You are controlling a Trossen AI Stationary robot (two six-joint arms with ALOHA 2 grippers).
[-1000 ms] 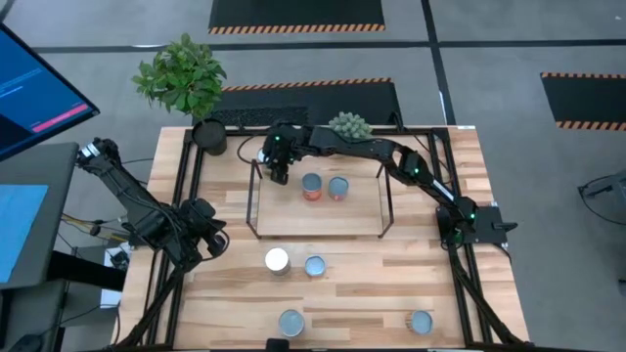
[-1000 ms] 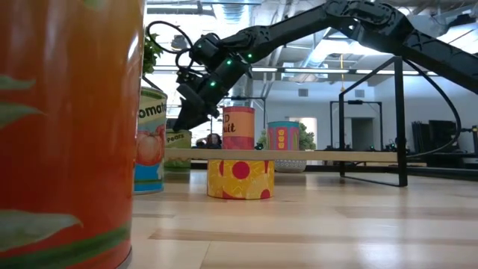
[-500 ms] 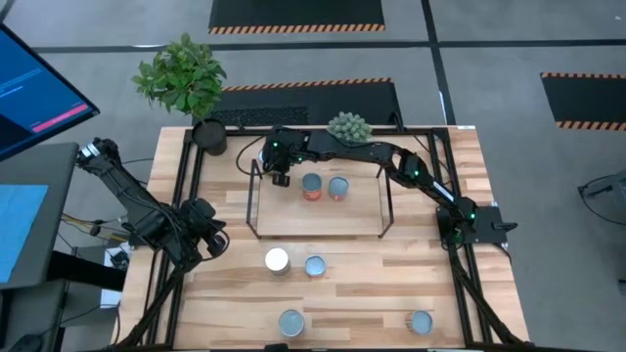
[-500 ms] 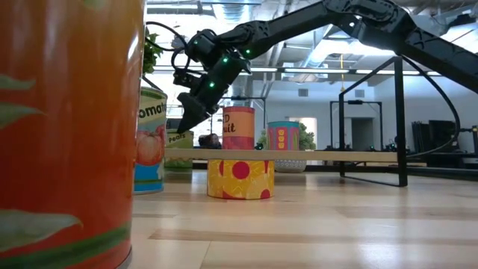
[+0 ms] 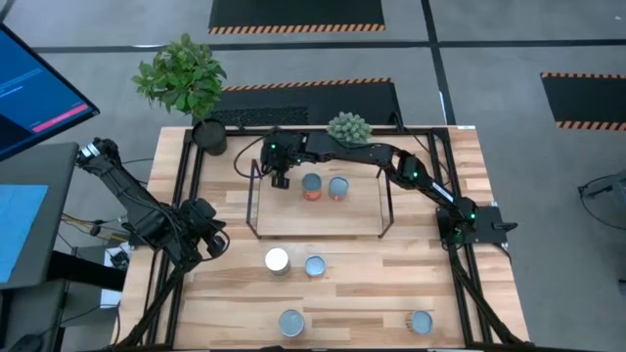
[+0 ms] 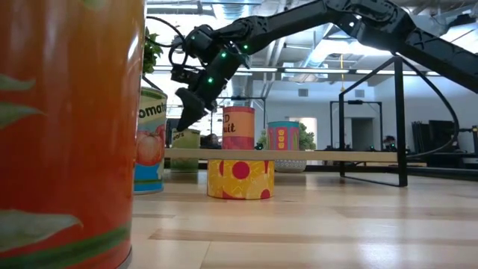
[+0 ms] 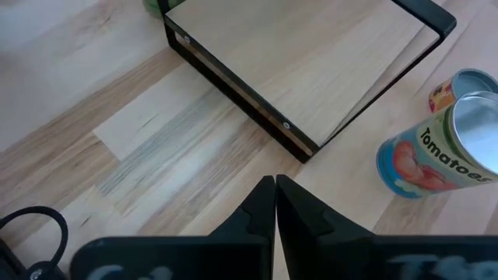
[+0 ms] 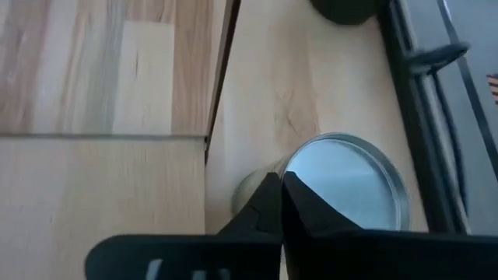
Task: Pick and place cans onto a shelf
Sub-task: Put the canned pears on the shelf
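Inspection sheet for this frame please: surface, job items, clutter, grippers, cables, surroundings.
Surface: plank table, no spills seen.
Job's things: shelf holds two cans; four loose cans on the table; one silver-topped can under the right gripper, by the shelf's end frame.
Clutter: potted plant, small succulent.
Grippers: right gripper shut, holding nothing; left gripper shut, waiting at the table's left edge.
Cables: black loop near the left wrist.
Surroundings: monitor, striped floor mats.
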